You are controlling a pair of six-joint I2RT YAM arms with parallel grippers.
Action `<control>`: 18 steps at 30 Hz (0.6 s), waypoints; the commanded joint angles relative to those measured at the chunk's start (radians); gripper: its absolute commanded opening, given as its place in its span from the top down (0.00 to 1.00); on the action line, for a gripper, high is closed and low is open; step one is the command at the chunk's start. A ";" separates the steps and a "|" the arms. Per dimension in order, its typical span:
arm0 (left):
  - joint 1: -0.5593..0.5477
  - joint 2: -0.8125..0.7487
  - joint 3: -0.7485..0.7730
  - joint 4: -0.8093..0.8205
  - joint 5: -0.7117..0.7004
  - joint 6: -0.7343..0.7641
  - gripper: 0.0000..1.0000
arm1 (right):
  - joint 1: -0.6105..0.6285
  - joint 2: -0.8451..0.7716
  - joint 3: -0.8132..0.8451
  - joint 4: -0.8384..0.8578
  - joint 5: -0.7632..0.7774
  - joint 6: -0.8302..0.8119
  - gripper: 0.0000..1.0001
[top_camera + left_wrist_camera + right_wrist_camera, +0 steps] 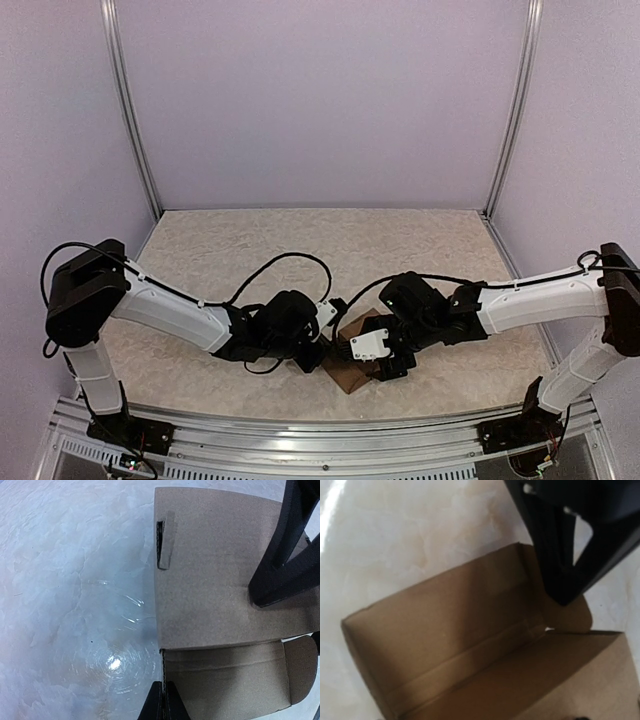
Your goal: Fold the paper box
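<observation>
on marbled tabletop [300,245] w/ lilac walls [320,100], paper box [350,378] nr front.

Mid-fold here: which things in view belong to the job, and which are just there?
Job: brown cardboard paper box, partly folded; left tool, shut on its wall; right tool, open, at the box.
Just there: cream marbled tabletop; black arm cables; lilac walls.

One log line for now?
paper box: partly folded | left gripper: shut on its wall edge | right gripper: open, over box

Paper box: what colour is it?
The paper box is plain brown cardboard; the left wrist view shows it best.
</observation>
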 commanded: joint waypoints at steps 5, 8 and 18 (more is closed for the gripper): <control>-0.031 -0.027 0.000 0.033 -0.026 0.009 0.99 | -0.013 0.058 -0.015 -0.104 -0.015 0.024 0.21; -0.033 -0.020 0.015 0.026 -0.027 0.020 0.99 | -0.013 0.054 -0.016 -0.100 -0.015 0.023 0.21; -0.029 -0.024 0.023 0.059 -0.047 0.033 1.00 | -0.013 0.049 -0.023 -0.102 -0.030 0.018 0.21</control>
